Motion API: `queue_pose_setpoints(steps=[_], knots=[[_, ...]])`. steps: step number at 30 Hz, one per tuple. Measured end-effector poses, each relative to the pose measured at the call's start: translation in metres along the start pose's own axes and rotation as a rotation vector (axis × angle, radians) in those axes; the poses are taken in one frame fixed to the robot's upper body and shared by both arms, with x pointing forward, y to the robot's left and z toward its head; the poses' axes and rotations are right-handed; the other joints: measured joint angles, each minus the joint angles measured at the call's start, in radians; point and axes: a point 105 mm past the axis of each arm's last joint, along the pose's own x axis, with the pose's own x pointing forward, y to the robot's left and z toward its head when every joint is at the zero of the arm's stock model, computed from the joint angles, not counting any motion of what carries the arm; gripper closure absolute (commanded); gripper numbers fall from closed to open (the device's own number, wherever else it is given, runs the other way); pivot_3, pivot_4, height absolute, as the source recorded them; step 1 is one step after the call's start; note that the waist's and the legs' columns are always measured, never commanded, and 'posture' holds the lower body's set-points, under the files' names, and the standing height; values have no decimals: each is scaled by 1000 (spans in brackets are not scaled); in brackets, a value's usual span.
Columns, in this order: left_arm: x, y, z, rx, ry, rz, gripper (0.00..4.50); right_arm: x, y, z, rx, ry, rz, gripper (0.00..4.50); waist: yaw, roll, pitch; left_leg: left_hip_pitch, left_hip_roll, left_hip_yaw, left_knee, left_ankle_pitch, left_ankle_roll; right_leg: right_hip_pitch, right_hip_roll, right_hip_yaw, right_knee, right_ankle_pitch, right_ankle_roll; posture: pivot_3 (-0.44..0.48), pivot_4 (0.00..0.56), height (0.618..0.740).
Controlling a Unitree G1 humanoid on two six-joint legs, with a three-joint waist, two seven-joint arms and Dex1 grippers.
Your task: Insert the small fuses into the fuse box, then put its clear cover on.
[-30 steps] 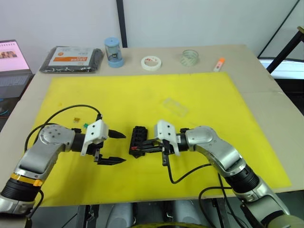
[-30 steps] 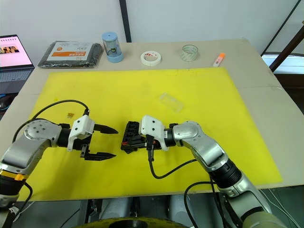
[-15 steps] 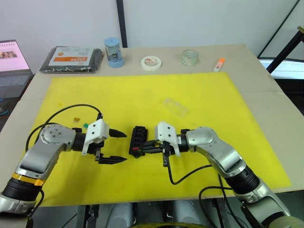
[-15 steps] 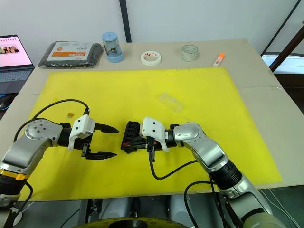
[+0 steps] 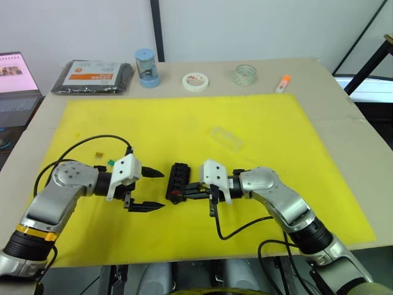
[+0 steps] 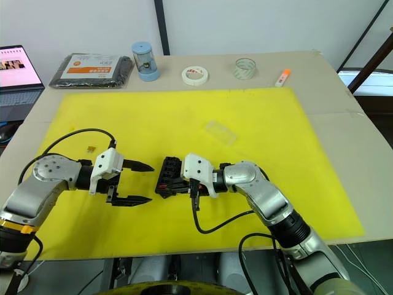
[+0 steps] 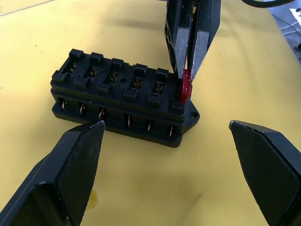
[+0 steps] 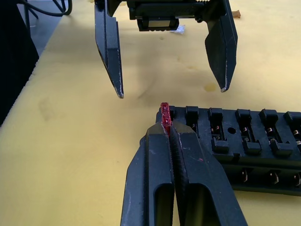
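The black fuse box (image 5: 178, 180) lies on the yellow mat (image 5: 184, 129) between my two grippers, its row of slots facing up. My right gripper (image 8: 168, 133) is shut on a red fuse (image 7: 186, 87), held at the end slot of the fuse box (image 7: 122, 101) nearest me. My left gripper (image 5: 161, 190) stands open just left of the box, its fingers (image 7: 70, 165) wide apart with nothing between them. A tan fuse (image 5: 98, 156) and a green fuse (image 5: 111, 163) lie on the mat by my left arm. The clear cover (image 5: 227, 138) rests on the mat beyond the box.
Along the back of the table sit a flat black packet (image 5: 92, 77), a blue cylinder (image 5: 147, 67), a white tape roll (image 5: 195, 81), a clear tape roll (image 5: 245, 75) and an orange marker (image 5: 283, 82). A laptop (image 5: 12, 80) stands off the table's left edge.
My right gripper has edged slightly closer to the box's near end with the red fuse. The left gripper has barely moved.
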Motion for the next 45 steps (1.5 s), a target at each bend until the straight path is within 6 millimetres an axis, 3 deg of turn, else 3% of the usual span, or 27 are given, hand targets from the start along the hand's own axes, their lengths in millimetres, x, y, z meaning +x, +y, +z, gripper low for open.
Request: queue_pose_setpoints(steps=[13, 21, 31, 45], knots=[[2, 1, 1, 0, -12, 9, 56, 0, -1, 1, 25, 6, -4, 4500, 0, 0, 0, 1, 0, 0, 1, 0, 0, 1, 0, 0, 0, 0, 0, 0, 150, 740], [3, 0, 2, 6, -11, 7, 56, -10, -10, 25, 31, -67, -19, 4500, 0, 0, 0, 1, 0, -1, 1, 0, 0, 1, 0, 0, 0, 0, 0, 0, 150, 740], [3, 1, 1, 12, 1, 12, 56, -5, -4, 12, 144, -35, -42, 4500, 0, 0, 0, 0, 0, -1, 1, 0, 0, 1, 1, 0, 0, 0, 0, 0, 150, 740], [4, 1, 1, 12, -3, 12, 56, -3, 1, 8, 146, -27, -45, 4500, 0, 0, 0, 0, 0, -1, 1, 0, 0, 1, 1, 0, 0, 0, 0, 0, 150, 740]])
